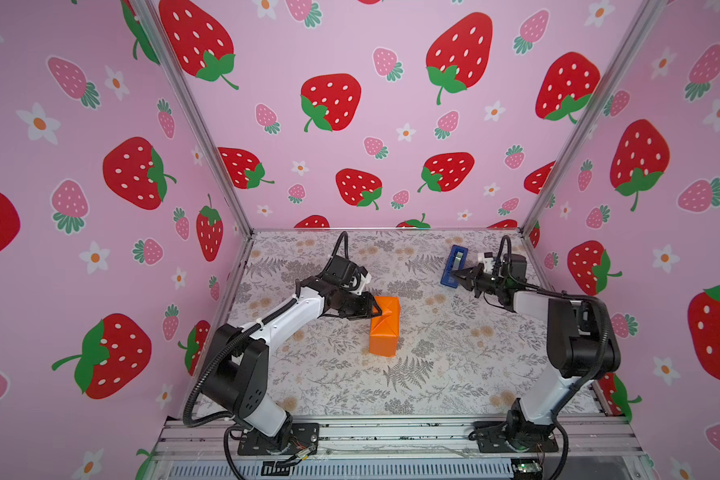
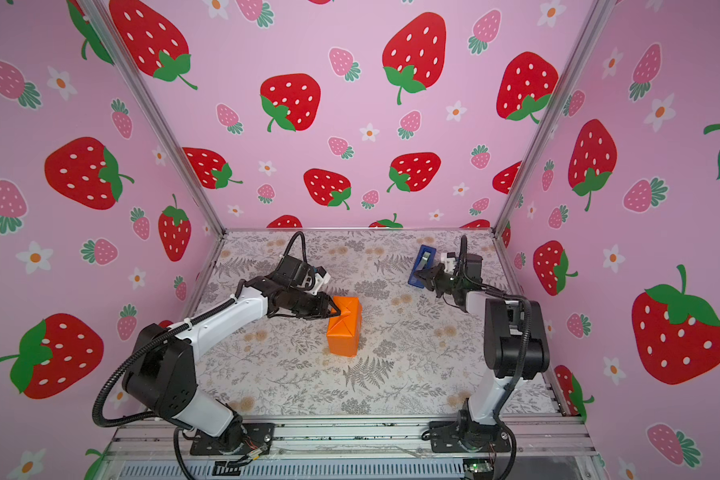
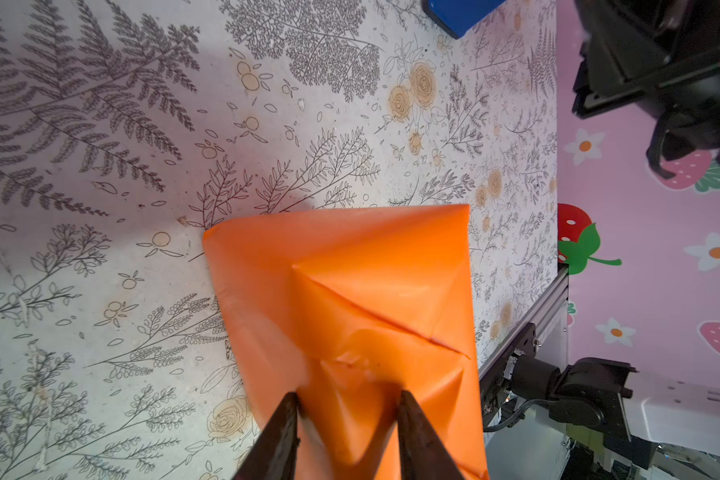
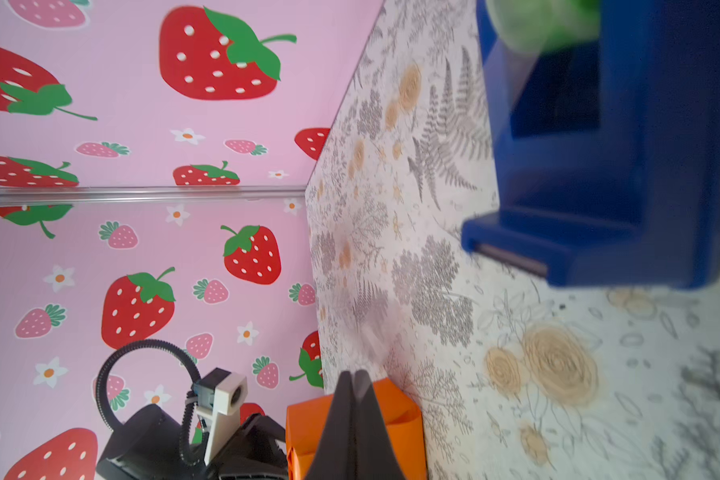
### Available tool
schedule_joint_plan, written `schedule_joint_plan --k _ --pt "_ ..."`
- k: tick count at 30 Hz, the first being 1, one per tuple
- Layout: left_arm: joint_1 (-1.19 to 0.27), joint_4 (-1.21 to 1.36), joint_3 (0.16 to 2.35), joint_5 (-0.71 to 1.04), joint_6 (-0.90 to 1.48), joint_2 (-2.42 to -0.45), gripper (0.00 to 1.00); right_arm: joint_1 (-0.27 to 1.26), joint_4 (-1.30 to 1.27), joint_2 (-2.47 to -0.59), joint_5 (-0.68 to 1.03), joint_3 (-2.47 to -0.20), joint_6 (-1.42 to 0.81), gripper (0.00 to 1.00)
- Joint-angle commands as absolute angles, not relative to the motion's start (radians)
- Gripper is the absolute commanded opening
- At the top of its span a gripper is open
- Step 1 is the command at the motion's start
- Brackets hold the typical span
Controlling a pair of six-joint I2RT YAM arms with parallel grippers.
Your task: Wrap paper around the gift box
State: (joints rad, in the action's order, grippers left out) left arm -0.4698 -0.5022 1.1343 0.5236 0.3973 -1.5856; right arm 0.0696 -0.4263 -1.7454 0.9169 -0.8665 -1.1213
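Note:
The gift box is hidden inside the orange paper [image 1: 385, 326] [image 2: 345, 326], which forms a folded parcel standing near the table's middle. My left gripper [image 1: 376, 309] [image 2: 335, 311] is at the parcel's far upper end. In the left wrist view its jaws [image 3: 348, 405] stand partly apart, both touching a raised fold of paper [image 3: 350, 291] between them. My right gripper [image 1: 454, 275] [image 2: 418, 274] is shut beside the blue tape dispenser [image 1: 454, 266]. In the right wrist view a faint, blurred clear strip sticks out from its tips [image 4: 353, 374].
The tape dispenser [image 4: 599, 187] [image 2: 421, 259] sits at the back right on the floral table covering [image 1: 433, 374]. Pink strawberry walls close in the left, back and right. An aluminium rail [image 1: 391, 432] with both arm bases runs along the front edge.

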Motion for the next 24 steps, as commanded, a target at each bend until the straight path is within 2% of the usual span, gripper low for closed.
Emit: schedule_joint_plan --k 1,9,24 --pt "-0.484 -0.624 1.103 0.445 0.384 -1.634 0.40 0.095 -0.435 -1.699 0.932 -0.812 -1.103 0.00" --pt "-0.485 -0.630 1.109 0.446 0.374 -1.645 0.40 0.118 -0.433 -1.803 0.926 -0.763 -1.038 0.00" --pt "-0.486 -0.647 1.120 0.455 0.345 -1.671 0.40 0.071 -0.149 -1.945 0.749 -0.733 -0.729 0.00"
